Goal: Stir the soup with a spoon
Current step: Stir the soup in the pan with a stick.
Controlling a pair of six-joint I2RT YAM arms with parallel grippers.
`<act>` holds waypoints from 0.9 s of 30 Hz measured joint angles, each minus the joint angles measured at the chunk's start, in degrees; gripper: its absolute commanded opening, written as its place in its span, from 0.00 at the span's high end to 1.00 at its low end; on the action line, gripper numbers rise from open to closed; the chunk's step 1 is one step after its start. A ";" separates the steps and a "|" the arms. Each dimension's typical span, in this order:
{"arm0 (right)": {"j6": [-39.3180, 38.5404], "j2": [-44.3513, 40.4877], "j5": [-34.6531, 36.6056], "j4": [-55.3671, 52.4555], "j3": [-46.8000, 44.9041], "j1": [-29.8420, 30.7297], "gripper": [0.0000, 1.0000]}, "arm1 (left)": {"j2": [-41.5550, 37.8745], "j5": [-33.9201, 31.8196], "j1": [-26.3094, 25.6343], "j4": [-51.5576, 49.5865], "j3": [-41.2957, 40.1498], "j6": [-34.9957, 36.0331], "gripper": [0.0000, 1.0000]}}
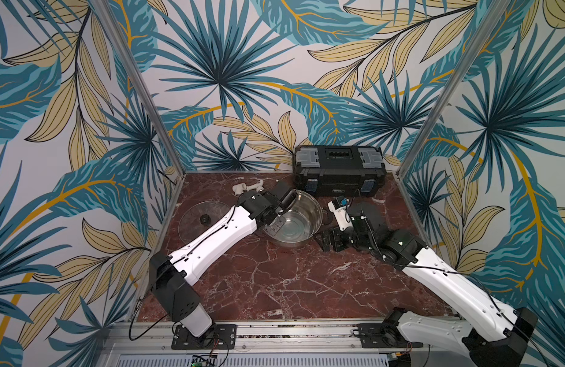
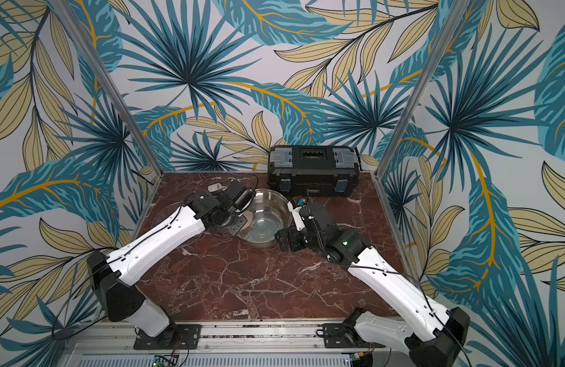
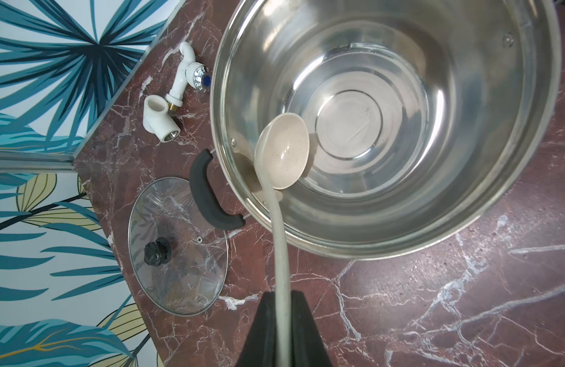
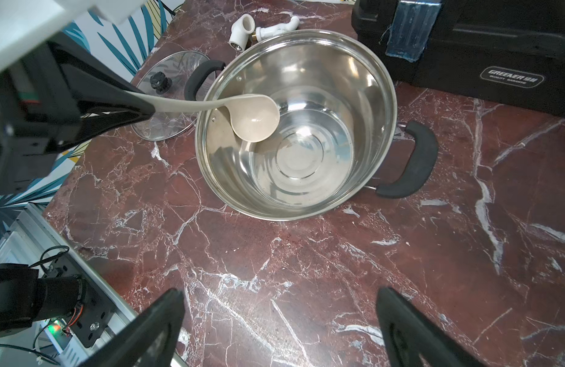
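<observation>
Pinching spoon (image 3: 282, 152) handle: left hand (image 3: 282, 298), bowl inside pot (image 3: 465, 190) | right hand (image 4: 279, 292) spread | toolbox (image 4: 465, 38) label reads "GREENER"

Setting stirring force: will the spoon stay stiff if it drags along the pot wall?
Probably bends slightly: the spoon has a long, slim, plastic-looking handle, and the left tool pinches it far from the bowl. Likely light, so little load. The pot, standing on the polished marble tabletop, might slide if pushed hard.
</observation>
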 measured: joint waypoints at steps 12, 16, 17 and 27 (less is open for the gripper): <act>0.00 0.00 0.04 -0.02 -0.02 0.00 0.00 | 4.13 3.34 -4.70 6.62 7.37 -1.29 1.00; 0.00 0.00 0.04 -0.02 -0.02 0.00 0.01 | 4.13 7.48 -5.57 6.10 7.45 -2.60 1.00; 0.00 0.00 0.02 -0.02 -0.02 0.00 0.00 | 4.09 8.39 -5.53 5.62 7.45 -2.91 1.00; 0.00 0.00 -0.04 0.33 -0.02 0.00 0.01 | 0.33 9.20 -5.49 -2.86 5.88 -3.91 1.00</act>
